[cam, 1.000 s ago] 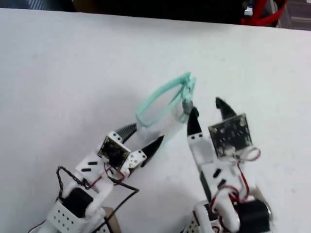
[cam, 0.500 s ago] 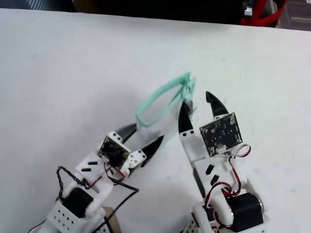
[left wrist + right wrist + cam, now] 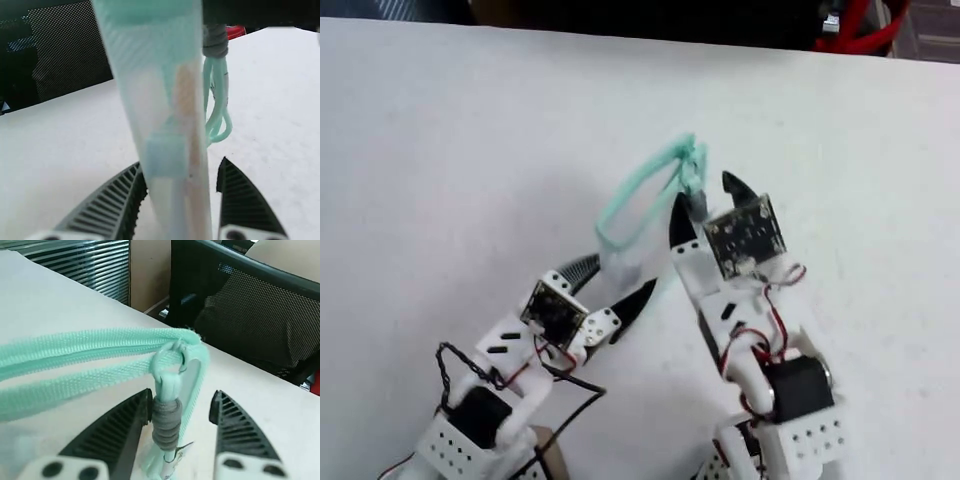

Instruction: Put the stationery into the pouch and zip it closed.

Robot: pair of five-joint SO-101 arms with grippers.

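1. The pouch, clear with a mint-green zip edge, lies on the white table between the two arms; its mouth gapes in a loop.
2. At the pouch's near end the left gripper has its fingers apart, one on each side; in the left wrist view one finger touches the clear wall, and the other stands just off it.
3. Through that wall show a pale blue block and a tan stick.
4. At the far end the right gripper has its fingers apart around the zip pull, a grey-wrapped tab hanging from the slider; one finger is touching the tab, which is not clamped.
5. Beside the slider the two zip tapes lie apart.
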